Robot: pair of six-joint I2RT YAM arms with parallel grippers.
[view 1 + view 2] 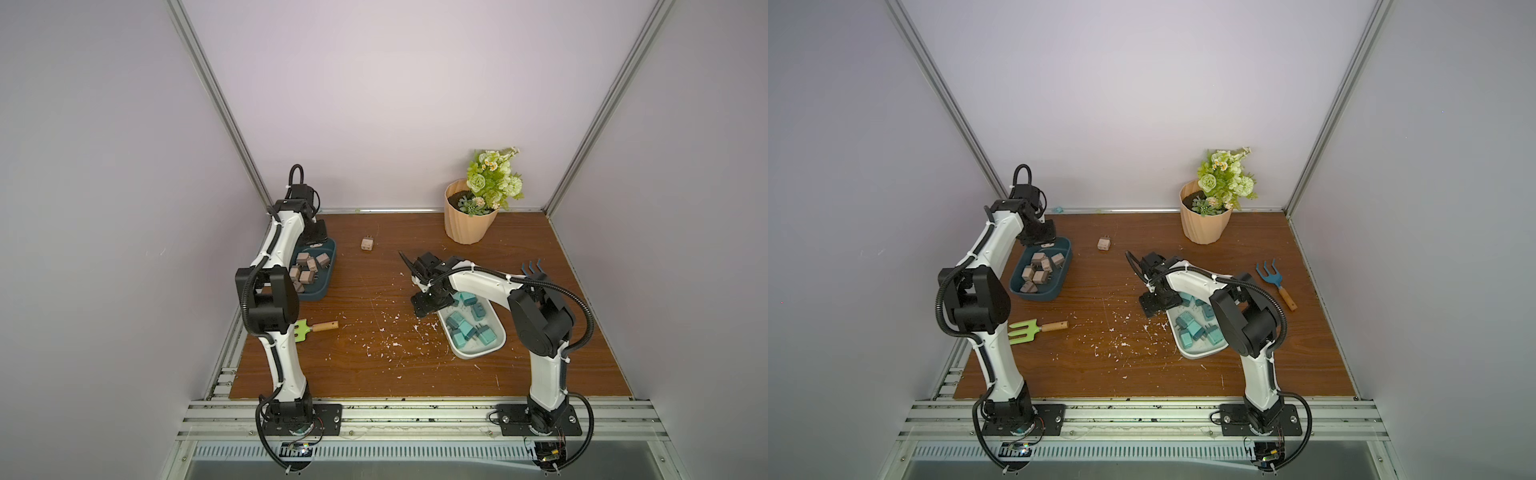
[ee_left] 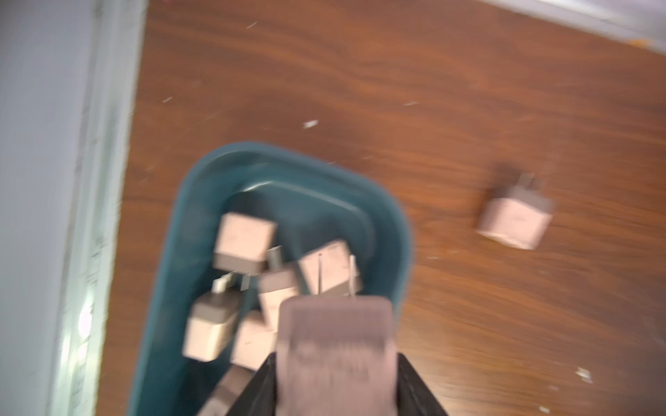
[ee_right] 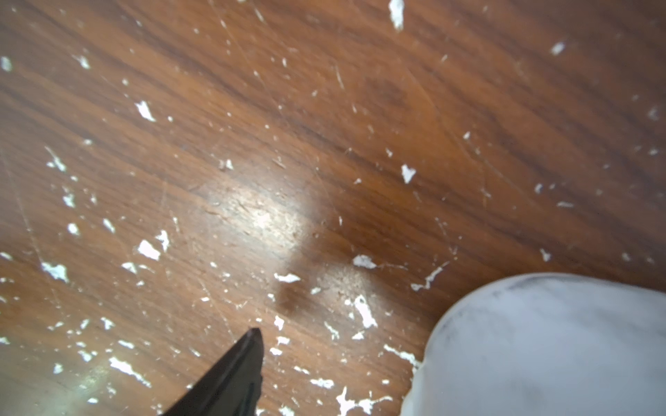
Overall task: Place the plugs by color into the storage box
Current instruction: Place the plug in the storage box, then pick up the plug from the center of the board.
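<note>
My left gripper [image 2: 337, 360] is shut on a pinkish-tan plug [image 2: 335, 338], blurred, above the far end of the dark teal storage box [image 1: 328, 286], where several tan plugs [image 1: 305, 268] lie. In both top views the left gripper [image 1: 1042, 239] is mostly hidden under its wrist. One more tan plug [image 1: 367, 243] lies loose on the table right of that box. The white storage box [image 1: 494, 345] holds several teal plugs [image 1: 467, 328]. My right gripper [image 1: 424, 307] hangs open by that box's far left end. Only one black finger [image 3: 234, 371] shows, with the white box's rounded corner to the right of it.
A peach flower pot [image 1: 469, 220] stands at the back right. A green hand rake [image 1: 316, 328] lies near the left arm and a blue one [image 1: 1275, 282] right of the right arm. White flecks [image 1: 386, 328] scatter over the wooden table's middle.
</note>
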